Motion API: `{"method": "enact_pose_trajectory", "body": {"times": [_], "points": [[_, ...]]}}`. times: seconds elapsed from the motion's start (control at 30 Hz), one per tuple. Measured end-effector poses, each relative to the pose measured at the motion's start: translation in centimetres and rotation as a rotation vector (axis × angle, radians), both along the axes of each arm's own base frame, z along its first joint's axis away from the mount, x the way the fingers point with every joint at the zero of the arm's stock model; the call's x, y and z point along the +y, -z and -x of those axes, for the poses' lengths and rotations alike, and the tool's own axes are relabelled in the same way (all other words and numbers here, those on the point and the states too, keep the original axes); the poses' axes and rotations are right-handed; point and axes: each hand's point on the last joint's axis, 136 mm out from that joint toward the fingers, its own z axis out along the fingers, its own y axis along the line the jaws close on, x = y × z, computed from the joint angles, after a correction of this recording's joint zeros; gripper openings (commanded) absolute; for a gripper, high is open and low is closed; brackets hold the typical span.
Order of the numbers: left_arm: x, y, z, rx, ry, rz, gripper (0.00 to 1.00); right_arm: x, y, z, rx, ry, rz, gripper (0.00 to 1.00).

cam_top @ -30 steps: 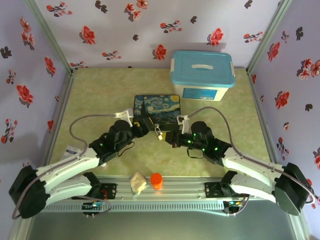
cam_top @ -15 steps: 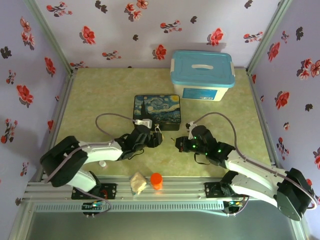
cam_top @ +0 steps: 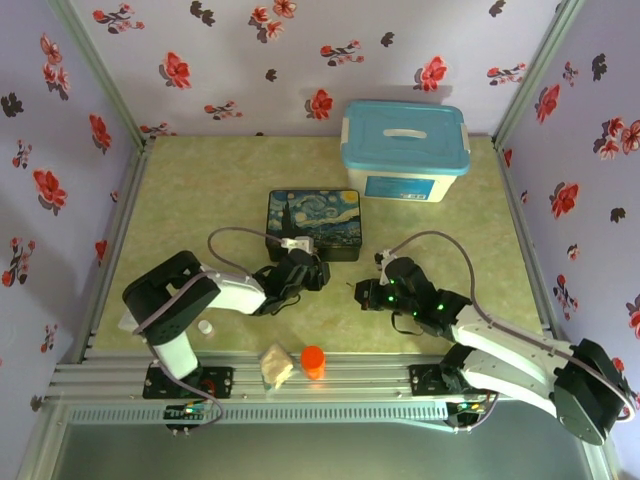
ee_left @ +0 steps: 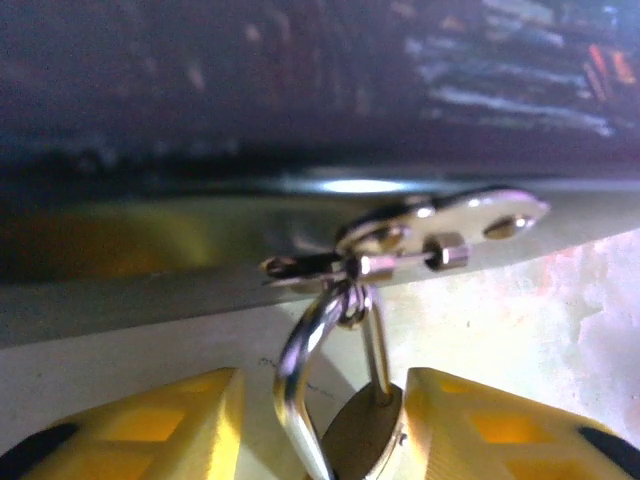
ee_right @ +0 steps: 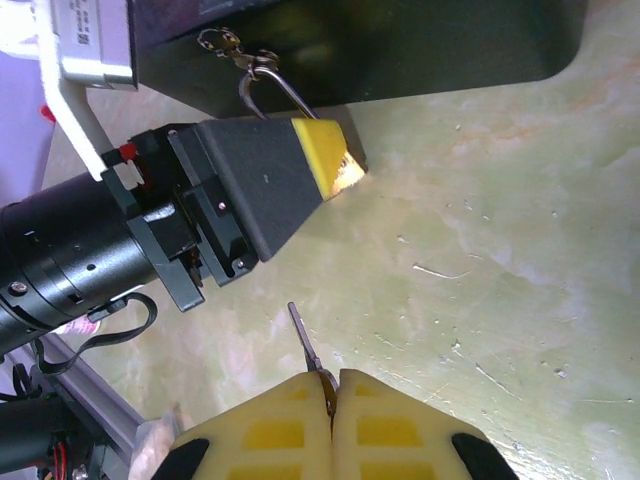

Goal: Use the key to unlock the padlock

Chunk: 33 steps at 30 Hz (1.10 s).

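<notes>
Closest in, the right gripper (ee_right: 332, 392) has its yellow pads pressed together on the bow of the thin dark metal key (ee_right: 302, 342), with the blade poking forward, lined up for the lock, I'd say. Just beyond and apart from it, the left gripper (ee_left: 322, 425) is closing around the small brass-gold padlock's body. Its silver shackle (ee_left: 295, 360) hangs through the metal clasp (ee_left: 440, 222) of the dark painted tin (cam_top: 315, 220). Both arms lie low, forearms angled inward toward the tin's front edge.
</notes>
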Motion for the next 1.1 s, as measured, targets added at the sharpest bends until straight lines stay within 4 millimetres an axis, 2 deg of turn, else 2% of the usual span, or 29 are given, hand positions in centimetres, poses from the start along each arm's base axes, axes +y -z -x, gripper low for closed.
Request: {"method": "enact_pose_trajectory", "body": {"times": [0.1, 0.27, 0.43, 0.5, 0.7, 0.83, 0.97, 1.1], "points": [[-0.4, 0.2, -0.3, 0.000, -0.010, 0.019, 0.31, 0.0, 0.2, 0.0, 0.002, 0.003, -0.003, 0.00], [-0.9, 0.3, -0.5, 0.001, -0.024, 0.042, 0.25, 0.4, 0.9, -0.4, 0.014, 0.028, -0.039, 0.00], [-1.0, 0.2, -0.4, 0.023, -0.049, 0.074, 0.15, 0.8, 4.4, -0.5, 0.113, 0.085, -0.062, 0.00], [-1.1, 0.0, -0.3, 0.035, -0.059, 0.095, 0.12, 1.1, 5.1, -0.7, 0.148, 0.103, -0.082, 0.00], [-0.8, -1.4, 0.6, 0.086, -0.086, 0.164, 0.01, 2.6, 4.5, -2.0, 0.186, 0.130, -0.207, 0.00], [-1.0, -3.4, 0.8, 0.097, -0.099, 0.247, 0.00, 3.4, 4.1, -2.9, 0.212, 0.136, -0.296, 0.00], [-1.0, -4.4, 1.0, 0.110, -0.107, 0.298, 0.00, 3.9, 4.0, -3.0, 0.239, 0.127, -0.360, 0.00], [-0.9, -5.2, 0.8, 0.114, -0.115, 0.331, 0.00, 4.5, 3.1, -3.0, 0.237, 0.103, -0.417, 0.00]]}}
